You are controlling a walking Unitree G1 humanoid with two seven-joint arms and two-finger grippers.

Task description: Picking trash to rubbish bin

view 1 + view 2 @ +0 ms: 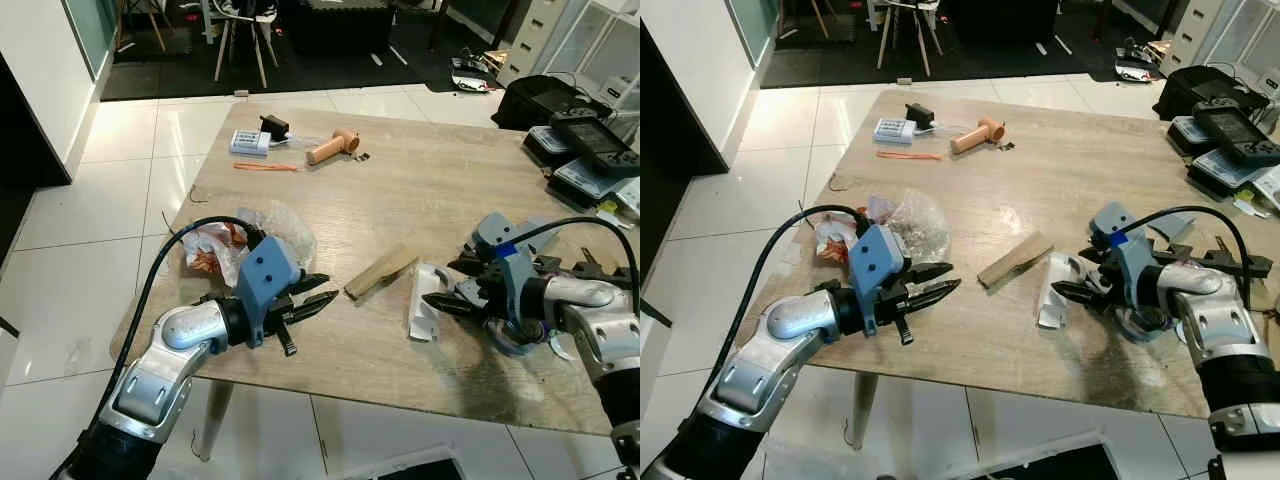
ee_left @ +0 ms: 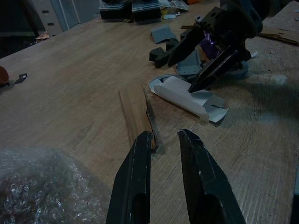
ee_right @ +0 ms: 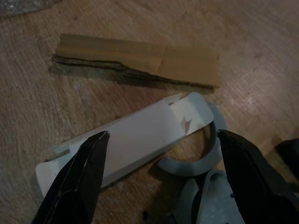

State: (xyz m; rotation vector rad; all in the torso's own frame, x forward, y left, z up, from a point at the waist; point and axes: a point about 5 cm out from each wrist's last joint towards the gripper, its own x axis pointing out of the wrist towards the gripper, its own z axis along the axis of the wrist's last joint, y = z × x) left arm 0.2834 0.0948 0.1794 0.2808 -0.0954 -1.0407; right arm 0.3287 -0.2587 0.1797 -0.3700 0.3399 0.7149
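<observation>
Head views were bright and sharp, glare on floor tiles (image 1: pixel 120 130), wrist views dim, near fingers soft.

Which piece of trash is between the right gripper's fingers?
The white box, lying flat under the open right gripper; the brown cardboard lies beyond.

Cut off, covered, or too dim to read

Pale wooden table (image 1: pixel 400 190) runs out past the right edge of the head views, its near right corner lost behind the right silver arm (image 1: pixel 600 330). Black cases and grey devices (image 1: pixel 590 150) at the table's right edge cropped by the frame, markings too small to read. Crumpled clear plastic bag with red-and-white wrappers (image 1: pixel 235 240) near the table's left edge partly covered by the left arm's blue mount (image 1: pixel 265 275); print illegible. White flattened carton (image 3: pixel 126 140) partly masked by the black fingers (image 3: pixel 79 182) in the dim right wrist view.
</observation>
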